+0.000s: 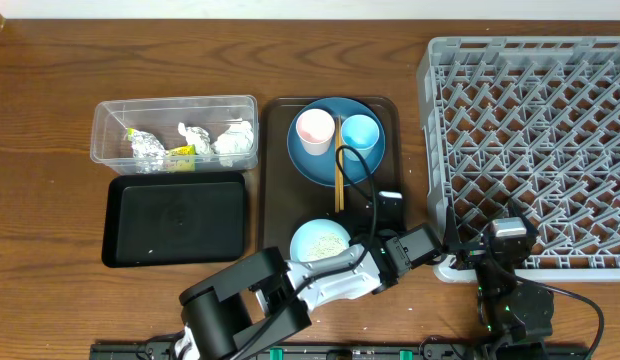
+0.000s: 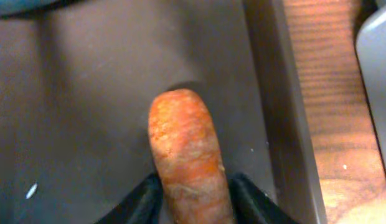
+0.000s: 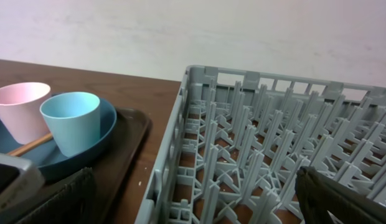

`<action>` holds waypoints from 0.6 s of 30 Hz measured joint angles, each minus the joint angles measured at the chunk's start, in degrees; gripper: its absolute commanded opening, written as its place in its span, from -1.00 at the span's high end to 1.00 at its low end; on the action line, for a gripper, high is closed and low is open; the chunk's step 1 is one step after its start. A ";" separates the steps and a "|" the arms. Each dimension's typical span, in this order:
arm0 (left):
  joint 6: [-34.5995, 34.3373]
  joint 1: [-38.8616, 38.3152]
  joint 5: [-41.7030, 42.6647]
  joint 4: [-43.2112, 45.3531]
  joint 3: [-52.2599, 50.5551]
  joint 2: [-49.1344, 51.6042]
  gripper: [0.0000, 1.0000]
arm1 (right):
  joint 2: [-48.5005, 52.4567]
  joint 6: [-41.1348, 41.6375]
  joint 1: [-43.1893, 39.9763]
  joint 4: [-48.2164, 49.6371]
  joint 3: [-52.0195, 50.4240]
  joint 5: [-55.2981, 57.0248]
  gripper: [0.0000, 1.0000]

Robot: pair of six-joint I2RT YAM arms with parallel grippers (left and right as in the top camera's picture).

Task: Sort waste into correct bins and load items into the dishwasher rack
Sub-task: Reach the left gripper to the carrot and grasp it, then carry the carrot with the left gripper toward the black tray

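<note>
Small orange carrot (image 2: 185, 149) pinched for binning.
Overhead, the left gripper (image 1: 389, 202) reaches over the right side of the brown rectangular serving tray (image 1: 275, 160), centre-front of the worktop; the shallow black rectangular tray (image 1: 175, 215), likely the carrot's destination, lies front-left. Left wrist view: both fingers (image 2: 140, 200) clamp the carrot. Right wrist view: the right gripper (image 3: 194, 180) is spread wide and empty at the large grey plastic dishwasher rack (image 3: 255, 124), ready for dishes.

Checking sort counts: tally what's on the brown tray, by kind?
cups: 2 (pink cup, light blue cup)
blue plate: 1
bowl: 1
chopstick set: 1
carrot: 1
Total: 6
</note>
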 measured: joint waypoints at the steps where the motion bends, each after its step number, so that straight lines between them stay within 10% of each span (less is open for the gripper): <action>1: 0.20 0.00 0.00 0.02 0.00 0.00 0.53 | -0.02 -0.02 0.00 0.00 0.00 0.00 -0.98; 10: 0.26 0.00 0.66 -0.59 -0.17 -3.45 0.60 | -0.09 0.00 0.00 -0.02 0.00 -0.76 -0.98; 18: 3.52 -0.07 1.57 -1.18 -0.04 -28.39 0.59 | -0.09 -0.02 0.00 -0.13 0.00 -2.05 -0.99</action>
